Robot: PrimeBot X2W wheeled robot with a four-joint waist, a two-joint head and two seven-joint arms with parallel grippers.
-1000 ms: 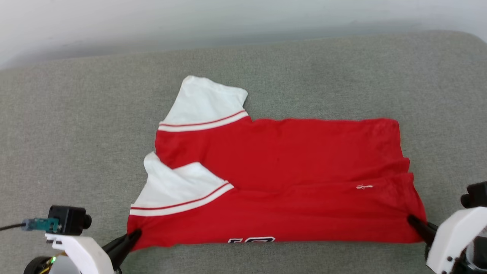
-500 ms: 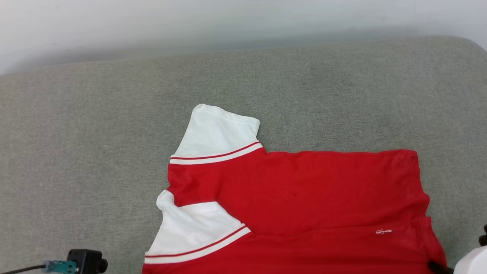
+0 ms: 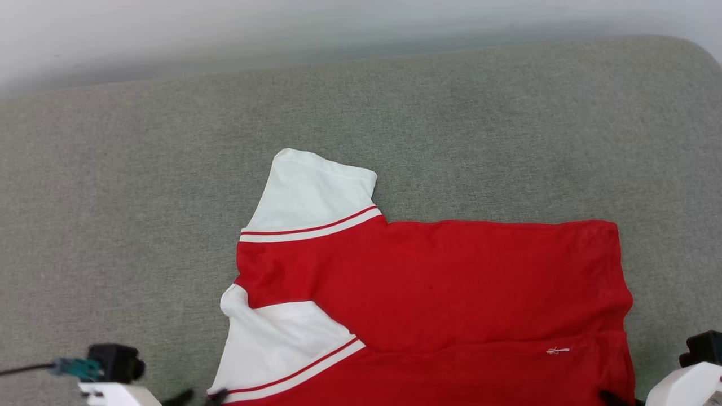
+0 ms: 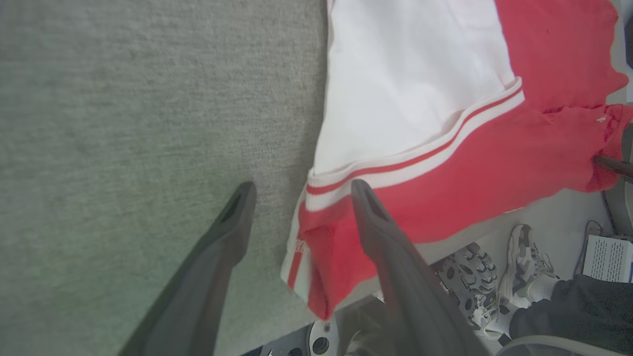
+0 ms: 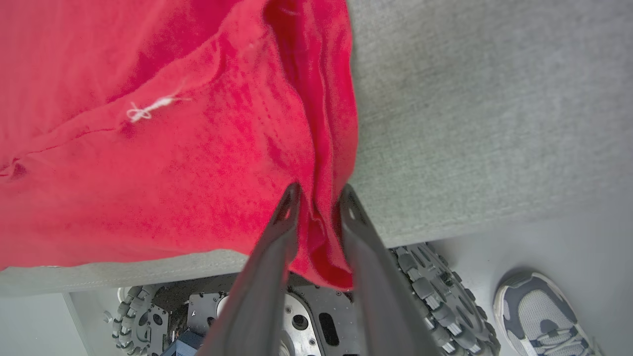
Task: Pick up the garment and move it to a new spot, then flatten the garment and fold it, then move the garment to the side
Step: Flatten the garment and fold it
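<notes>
The garment (image 3: 440,293), red with white sleeves and striped trim, lies folded on the grey padded table (image 3: 141,197), and its near edge lies close to the table's front. My left gripper (image 3: 202,395) is at the sleeve-side corner, open. In the left wrist view the left gripper (image 4: 301,188) has its fingers wide apart, and the garment's corner (image 4: 316,232) lies loose between them. My right gripper (image 3: 612,397) is at the hem-side corner. In the right wrist view the right gripper (image 5: 319,190) has its jaws narrowly apart, with a bunched fold of the red hem (image 5: 321,148) between them.
The table's front edge (image 5: 420,232) runs just below both grippers, with my wheeled base (image 5: 425,291) under it. A person's shoes (image 4: 524,262) stand on the floor close by, one shoe (image 5: 544,311) to my right. A pale wall (image 3: 361,28) lies behind the table.
The left gripper has opened and let go of the sleeve-side corner, which it pinched a few seconds ago. The garment has been pulled toward the table's front, so it sits lower in view.
</notes>
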